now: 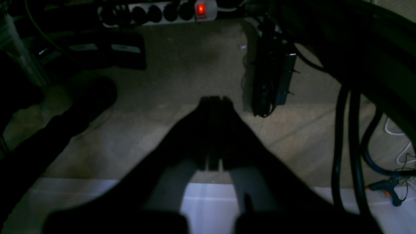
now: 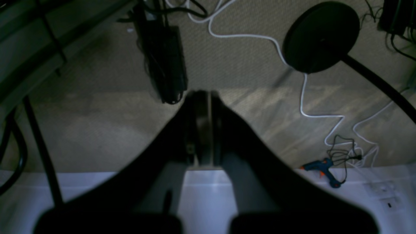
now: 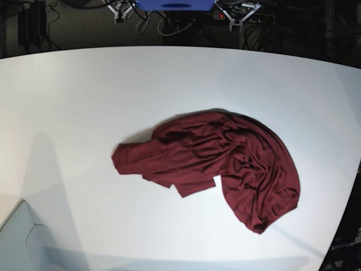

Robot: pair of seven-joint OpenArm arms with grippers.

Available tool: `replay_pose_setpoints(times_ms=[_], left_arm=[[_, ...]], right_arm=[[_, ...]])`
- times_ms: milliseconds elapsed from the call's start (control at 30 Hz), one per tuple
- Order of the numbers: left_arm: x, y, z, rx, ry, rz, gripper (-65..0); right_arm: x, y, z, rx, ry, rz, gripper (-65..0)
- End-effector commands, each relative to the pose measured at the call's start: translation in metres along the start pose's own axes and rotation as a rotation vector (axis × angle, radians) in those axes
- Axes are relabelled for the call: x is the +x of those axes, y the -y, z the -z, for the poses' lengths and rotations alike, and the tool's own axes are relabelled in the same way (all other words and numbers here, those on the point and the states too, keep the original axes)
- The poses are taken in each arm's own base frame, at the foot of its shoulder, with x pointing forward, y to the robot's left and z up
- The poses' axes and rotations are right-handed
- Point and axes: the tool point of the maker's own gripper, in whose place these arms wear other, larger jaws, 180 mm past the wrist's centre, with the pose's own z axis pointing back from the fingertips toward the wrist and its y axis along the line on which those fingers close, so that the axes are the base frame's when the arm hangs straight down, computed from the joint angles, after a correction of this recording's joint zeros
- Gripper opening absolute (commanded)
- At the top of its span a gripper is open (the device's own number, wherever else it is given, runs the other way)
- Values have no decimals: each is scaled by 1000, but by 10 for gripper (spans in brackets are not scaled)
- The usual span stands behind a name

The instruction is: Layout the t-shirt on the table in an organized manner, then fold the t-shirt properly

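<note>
The t-shirt (image 3: 225, 164), dark maroon, lies crumpled in a heap right of the middle of the white table (image 3: 84, 101), with one part trailing left and another toward the front right. It does not show in either wrist view. My left gripper (image 1: 214, 99) is shut with nothing between its fingers. It hangs past the table's edge (image 1: 81, 195), over the carpeted floor. My right gripper (image 2: 203, 94) is also shut and empty, likewise out beyond the table's edge (image 2: 97, 191). Both are far from the shirt.
On the floor below are a power strip with a lit red switch (image 1: 201, 9), thick black cables (image 1: 344, 146), a black box (image 2: 165, 58), a round black stand base (image 2: 321, 35) and a white cord (image 2: 305, 97). A blue glue gun (image 2: 320, 169) lies near the table edge.
</note>
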Motion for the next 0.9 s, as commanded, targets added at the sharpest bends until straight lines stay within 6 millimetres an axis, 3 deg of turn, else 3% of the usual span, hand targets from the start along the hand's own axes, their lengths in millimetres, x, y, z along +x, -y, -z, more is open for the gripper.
replay_pose_setpoints(times_ms=[0, 467, 867], left_arm=[[-4, 0, 0, 5, -6, 3, -646], [-4, 5, 0, -1, -6, -6, -646], [-3, 18, 0, -17, -5, -9, -646]], right_arm=[[0, -2, 0, 11, 5, -6, -650], [1, -1, 0, 11, 8, -9, -650], [6, 15, 0, -13, 23, -11, -650]])
